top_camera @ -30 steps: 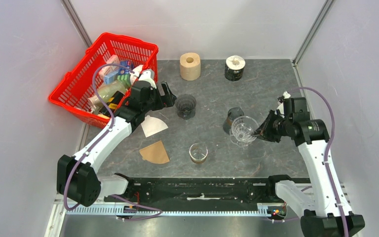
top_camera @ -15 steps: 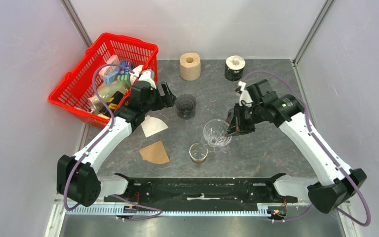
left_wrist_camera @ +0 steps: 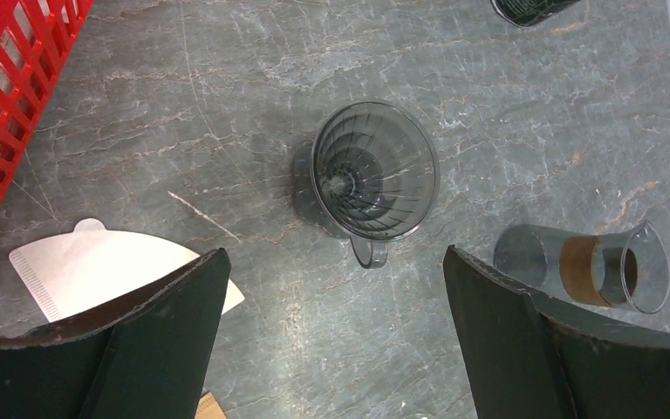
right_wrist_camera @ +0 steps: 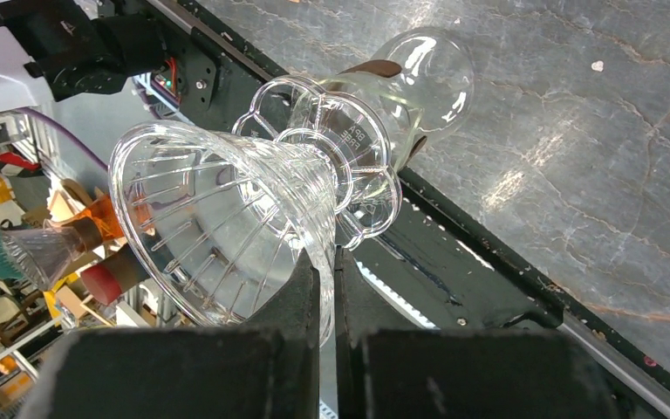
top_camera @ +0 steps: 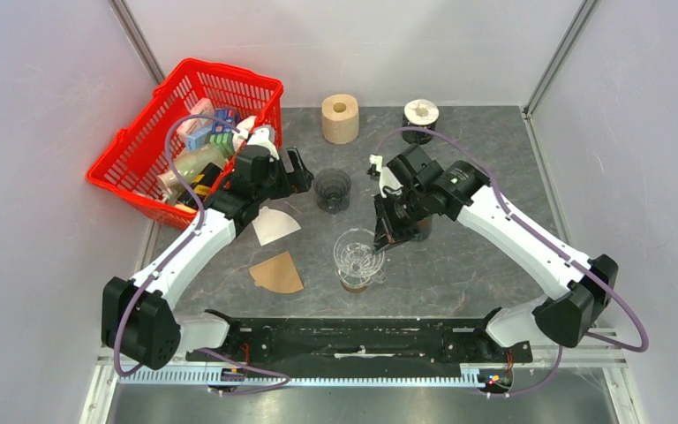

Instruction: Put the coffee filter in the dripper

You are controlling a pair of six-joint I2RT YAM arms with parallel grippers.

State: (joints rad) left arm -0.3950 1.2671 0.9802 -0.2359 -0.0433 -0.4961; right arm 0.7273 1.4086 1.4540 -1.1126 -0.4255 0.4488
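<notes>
A clear glass dripper (top_camera: 356, 251) hangs tilted over a small glass carafe with a brown collar (top_camera: 354, 281) at the front centre. My right gripper (top_camera: 380, 238) is shut on its rim wall (right_wrist_camera: 227, 218), and its flanged base sits at the carafe mouth (right_wrist_camera: 375, 87). A white coffee filter (top_camera: 275, 225) and a brown coffee filter (top_camera: 277, 274) lie flat on the table's left. My left gripper (top_camera: 303, 174) stands open and empty above the table, beside a dark dripper (left_wrist_camera: 375, 170), with the white filter (left_wrist_camera: 105, 266) under its left finger (left_wrist_camera: 140, 349).
A red basket (top_camera: 141, 172) full of groceries stands at the back left. A paper roll (top_camera: 340, 117) and a dark roll (top_camera: 420, 122) stand at the back. A dark glass server with a brown band (left_wrist_camera: 589, 266) is partly hidden under my right arm.
My right arm has swung left across the table with the clear dripper, from the right side to over the small carafe. The left arm has not moved.
</notes>
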